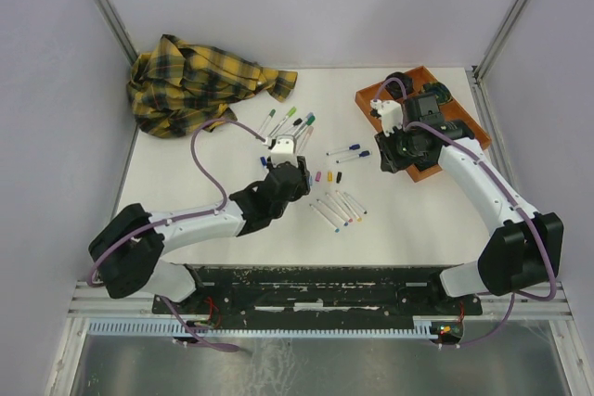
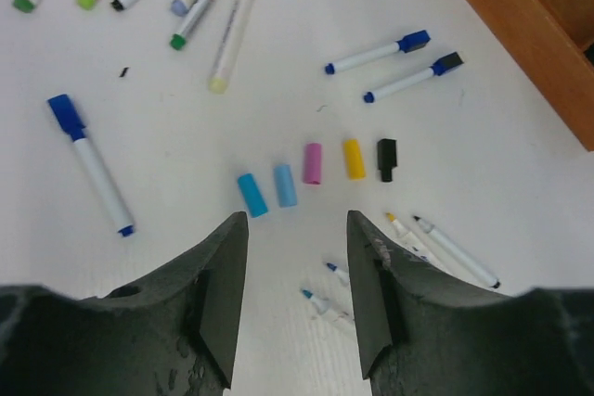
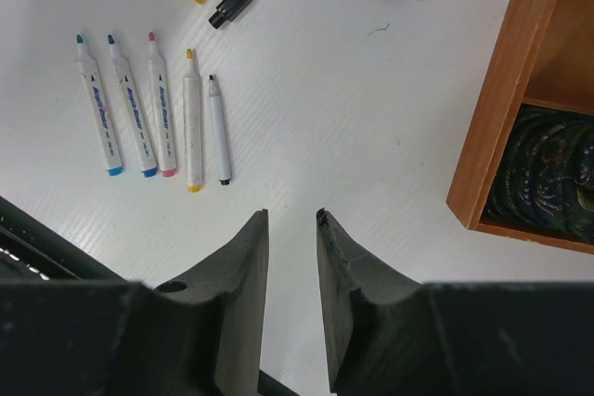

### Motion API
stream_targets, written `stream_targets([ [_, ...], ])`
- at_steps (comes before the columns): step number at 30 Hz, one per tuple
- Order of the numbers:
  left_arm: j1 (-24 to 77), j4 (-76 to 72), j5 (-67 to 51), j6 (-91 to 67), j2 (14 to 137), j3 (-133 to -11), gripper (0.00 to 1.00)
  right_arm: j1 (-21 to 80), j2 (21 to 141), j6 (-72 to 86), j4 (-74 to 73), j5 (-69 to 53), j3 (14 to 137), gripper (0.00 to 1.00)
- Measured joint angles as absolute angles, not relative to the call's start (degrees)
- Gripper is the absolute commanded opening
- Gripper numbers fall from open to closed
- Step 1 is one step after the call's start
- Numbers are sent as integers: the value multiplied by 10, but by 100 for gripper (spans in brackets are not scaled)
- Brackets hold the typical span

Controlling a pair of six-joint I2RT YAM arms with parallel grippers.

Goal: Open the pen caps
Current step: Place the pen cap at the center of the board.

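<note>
Far left, the plaid cloth [image 1: 200, 81] is sitting at the back corner of the table [image 1: 167, 173], well apart from your arms. Your left gripper [image 2: 297, 224] is hovering with jaws standing wide, nothing between them. Just ahead of it the pen caps [image 2: 313, 163] are lying loose in a row of five running left-right: blue, light blue, pink, yellow, black. Long axes are pointing roughly away from the gripper, with the two blues leaning left. The top view is only giving you pink, yellow, black and part of the light blue; the arm is covering the other blue. The right wrist view is showing five uncapped pens [image 3: 153, 108] lying parallel, tips pointing away. Your right gripper [image 3: 290, 220] is hanging with jaws narrow, gripping nothing. The orange tray [image 3: 501, 90] edge is sitting near on its right, with bare table in between.
</note>
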State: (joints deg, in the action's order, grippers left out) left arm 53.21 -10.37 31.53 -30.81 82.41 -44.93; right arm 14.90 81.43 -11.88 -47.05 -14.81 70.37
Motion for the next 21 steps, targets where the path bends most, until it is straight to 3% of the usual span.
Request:
stream_targets([
  [11,479,-91,357,-304,775,-383,65,149,814,-125,-473,-173,704,34],
  [21,416,-75,307,-314,768,-360,68,149,814,-130,-474,-180,704,34],
])
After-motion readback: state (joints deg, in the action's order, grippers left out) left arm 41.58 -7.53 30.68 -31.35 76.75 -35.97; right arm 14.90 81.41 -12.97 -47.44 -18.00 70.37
